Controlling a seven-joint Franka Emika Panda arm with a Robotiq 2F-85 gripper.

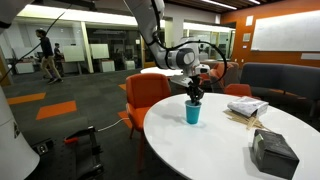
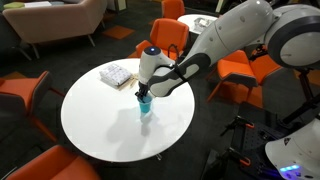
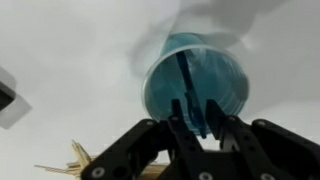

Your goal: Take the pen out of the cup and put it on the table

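in an exterior view the gripper [image 1: 195, 93] hangs right over the teal cup [image 1: 192, 112], fingertips down at the rim. the cup stands upright on the white table [image 1: 215, 145], on the side near an orange chair [image 1: 148, 92]. further along the table there's a dark grey box [image 1: 272, 150] and a white packet [image 1: 247, 106], both well apart from the cup. can't make out the pen from here, too small. in an exterior view from higher up, the gripper [image 2: 143, 93] sits on top of the cup [image 2: 145, 108] near the middle of the table [image 2: 95, 115], with the packet [image 2: 117, 73] off by the far rim. wrist view is the good one: looking down into the cup [image 3: 225, 90], the pen [image 3: 182, 72] is a thin dark stick leaning inside it, its near end running up by the fingers [image 3: 179, 122]. the two fingers are fairly close together with a bit of blue between them, but honestly i can't tell if they're clamped on the pen or just beside it. some pale wooden sticks [image 3: 75, 160] lie on the table at lower left.
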